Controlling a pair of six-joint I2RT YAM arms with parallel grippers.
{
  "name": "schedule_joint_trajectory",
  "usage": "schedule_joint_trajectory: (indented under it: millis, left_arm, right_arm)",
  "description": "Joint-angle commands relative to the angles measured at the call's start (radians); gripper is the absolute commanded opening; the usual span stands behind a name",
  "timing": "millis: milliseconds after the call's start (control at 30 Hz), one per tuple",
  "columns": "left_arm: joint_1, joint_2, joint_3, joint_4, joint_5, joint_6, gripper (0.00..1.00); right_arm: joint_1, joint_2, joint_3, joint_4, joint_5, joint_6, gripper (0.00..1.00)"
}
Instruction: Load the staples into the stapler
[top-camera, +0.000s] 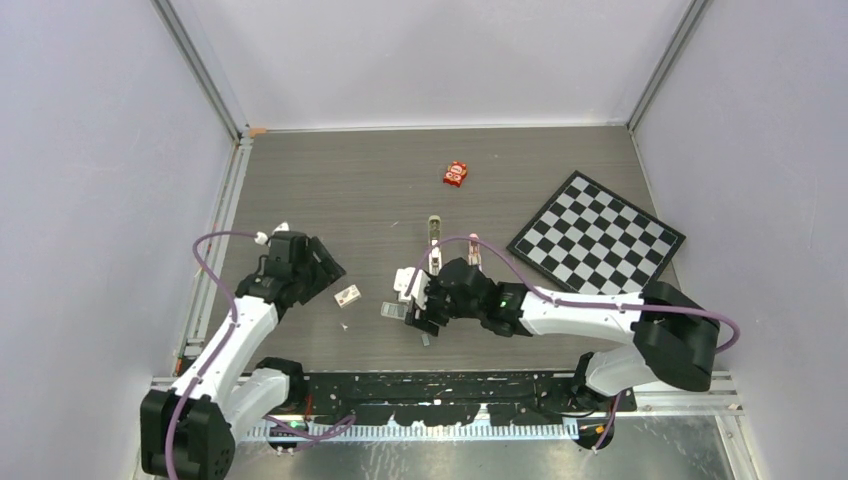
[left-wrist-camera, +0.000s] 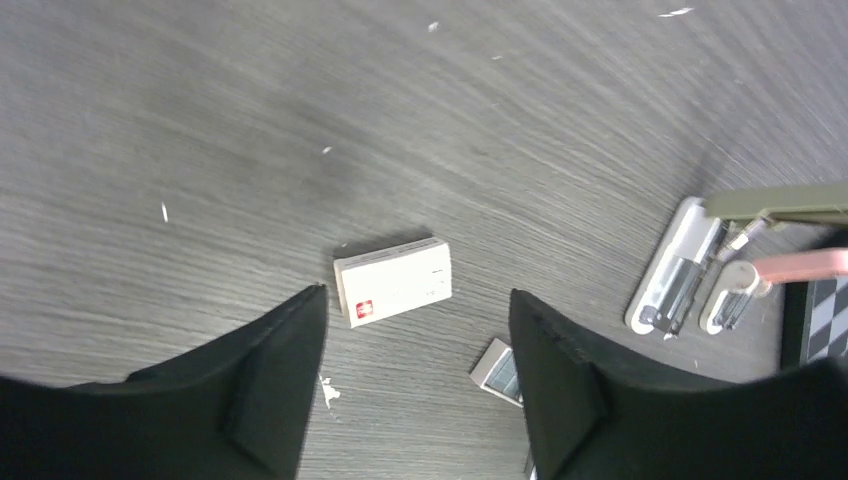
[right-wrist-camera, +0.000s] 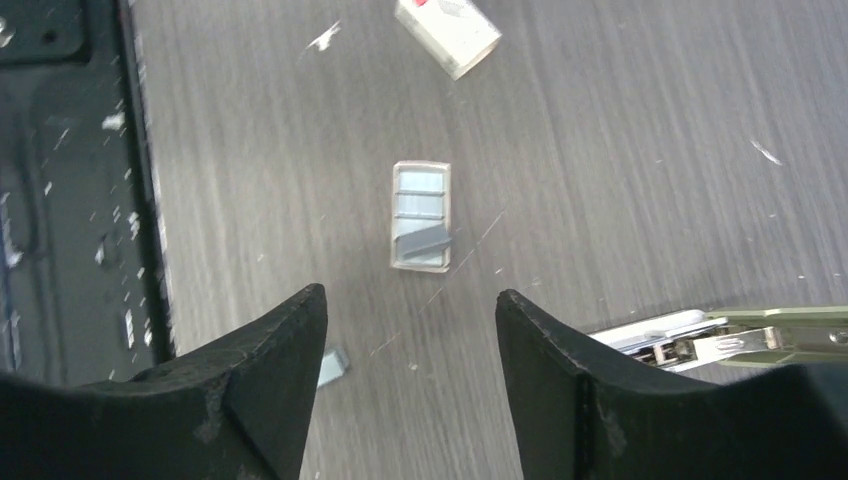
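The olive-grey stapler (top-camera: 434, 232) lies hinged open on the table, and its pale base (left-wrist-camera: 680, 265) and metal channel (right-wrist-camera: 660, 338) show. The staples (right-wrist-camera: 421, 216) are grey strips in a small shallow tray, which sits on the table ahead of my right gripper (right-wrist-camera: 410, 293). That gripper is open and holds nothing. A small loose block of staples (right-wrist-camera: 335, 365) lies by its left finger. My left gripper (left-wrist-camera: 416, 293) is open and empty, hovering above the table, with the staple tray (left-wrist-camera: 500, 370) by its right finger.
A white-and-red card box (left-wrist-camera: 392, 282) lies ahead of the left gripper. A pink-and-white piece (left-wrist-camera: 800, 265) rests beside the stapler. A red packet (top-camera: 456, 173) lies further back and a checkerboard (top-camera: 596, 240) at the right. The black base rail (right-wrist-camera: 60, 200) runs along the near edge.
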Motion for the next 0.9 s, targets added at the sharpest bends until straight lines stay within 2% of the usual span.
schedule_joint_trajectory:
  millis: [0,67,167,300,433,700,867]
  left_arm:
    - [0.004,-0.063,0.109,-0.073,-0.002,0.085,0.72]
    - [0.005,-0.080,0.144,-0.099,0.003,0.130,0.79]
    - [0.005,-0.105,0.164,-0.126,0.018,0.180,0.99]
    - [0.005,-0.145,0.143,-0.108,0.114,0.265,1.00]
    - [0.004,-0.177,0.124,-0.075,0.164,0.267,1.00]
    - [0.004,-0.132,0.197,-0.161,0.164,0.349,1.00]
    - [0.004,-0.128,0.178,-0.131,0.181,0.357,1.00]
  right_arm:
    - [-0.004,-0.069,-0.037,-0.189,-0.154,-0.129,0.65]
    - [-0.003,-0.091,-0.040,-0.239,-0.184,-0.141,0.64]
    - [-0.004,-0.099,-0.035,-0.310,-0.192,-0.167,0.63]
    - [-0.004,-0.078,-0.042,-0.346,-0.163,-0.198,0.60]
    - [-0.004,-0.048,-0.028,-0.335,-0.166,-0.205,0.58]
    - [-0.004,0.038,0.034,-0.355,-0.209,-0.230,0.57]
    - [-0.002,0.085,0.078,-0.362,-0.235,-0.246,0.55]
